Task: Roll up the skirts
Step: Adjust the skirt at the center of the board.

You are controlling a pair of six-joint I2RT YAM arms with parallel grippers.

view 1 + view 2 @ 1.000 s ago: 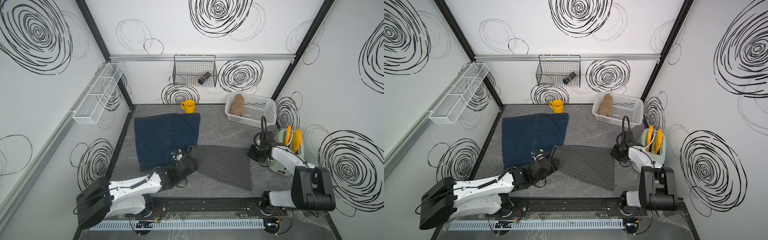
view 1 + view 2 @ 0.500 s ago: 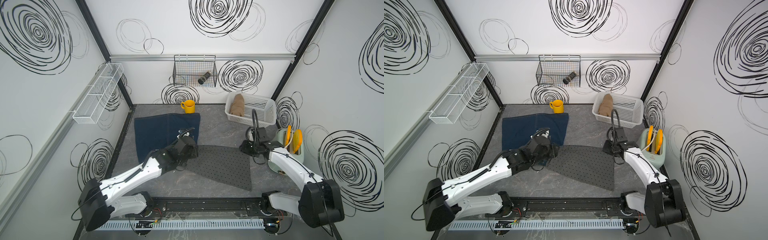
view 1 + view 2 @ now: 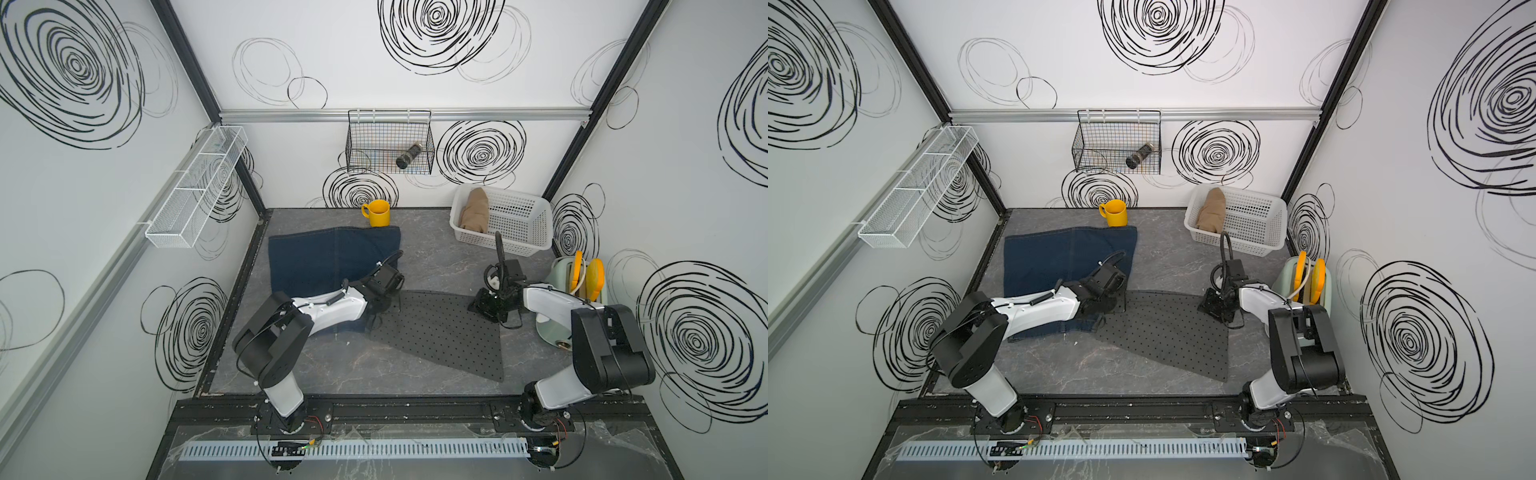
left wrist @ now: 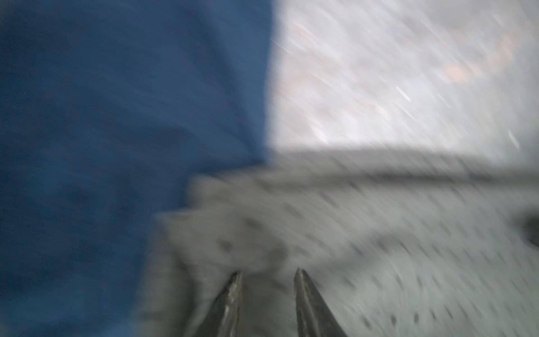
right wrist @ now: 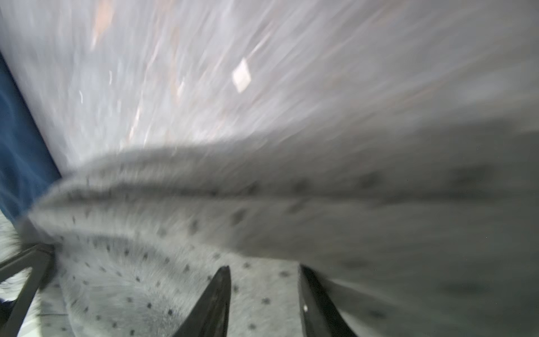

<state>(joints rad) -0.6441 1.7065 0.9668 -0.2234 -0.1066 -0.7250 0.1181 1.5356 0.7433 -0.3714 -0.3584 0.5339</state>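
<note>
Skirts lie in three places in both top views. The dotted grey skirt (image 3: 440, 336) is spread on the table (image 3: 436, 257), and its left corner touches the denim skirt (image 3: 324, 257), which lies flat beside it. The tan skirt (image 3: 473, 210) is bundled in the white basket (image 3: 523, 232) at the far right corner.

From above, both wrists hide the fingertips. The left tool (image 3: 386, 305) is down at the grey skirt's far left corner and the right tool (image 3: 484, 307) at its far right corner.

Only the wrist views show the tips, and both are blurred. The left tool (image 4: 268, 274) has its tips apart, with grey cloth bunched right at them where it meets the denim. The right tool (image 5: 264, 270) also has its tips apart, with flat dotted cloth in the gap and a raised fold of the far edge just ahead. That fold does not show from above. I cannot tell whether either tool has cloth nipped.

A yellow mug (image 3: 378, 212) stands at the denim skirt's far edge.
</note>
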